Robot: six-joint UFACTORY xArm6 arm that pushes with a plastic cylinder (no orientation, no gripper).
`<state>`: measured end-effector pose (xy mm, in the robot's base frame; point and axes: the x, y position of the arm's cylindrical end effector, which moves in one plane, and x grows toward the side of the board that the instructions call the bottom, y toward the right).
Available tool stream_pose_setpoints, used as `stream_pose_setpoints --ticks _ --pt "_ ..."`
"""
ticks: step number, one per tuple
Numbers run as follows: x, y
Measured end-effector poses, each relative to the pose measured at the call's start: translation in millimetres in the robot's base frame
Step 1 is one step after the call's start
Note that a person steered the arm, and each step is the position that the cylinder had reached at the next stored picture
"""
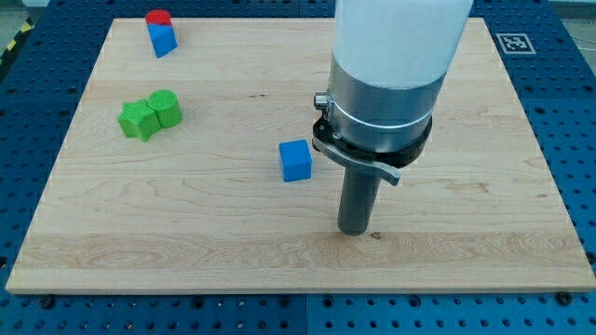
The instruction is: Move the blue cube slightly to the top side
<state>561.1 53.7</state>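
The blue cube (pixel 295 160) sits on the wooden board (pixel 186 233) a little left of the middle. My tip (pixel 354 230) rests on the board to the lower right of the blue cube, about a cube's width away from it and not touching it. The rod hangs from a wide silver and white arm body that fills the view's top centre right.
Two green blocks (pixel 149 113) lie touching each other at the view's left, one star-like, one rounded. A red block (pixel 159 18) and a second blue block (pixel 163 39) sit touching at the top left corner of the board. A marker tag (pixel 511 42) lies off the board at the top right.
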Motion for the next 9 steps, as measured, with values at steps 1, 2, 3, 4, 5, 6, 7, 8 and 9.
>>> stream_pose_setpoints --ticks 1,2,3,4,5,6,7,8,9 --pt "-10.4 1.5" --pt "-13.2 -5.9" --pt "-39.1 -24.1" --pt "-54.2 -31.3" --pt "-54.2 -31.4" --pt "-58.7 -47.7" --pt "-61.8 -53.9" --pt "-80.3 -56.7" --pt "-81.4 -56.7"
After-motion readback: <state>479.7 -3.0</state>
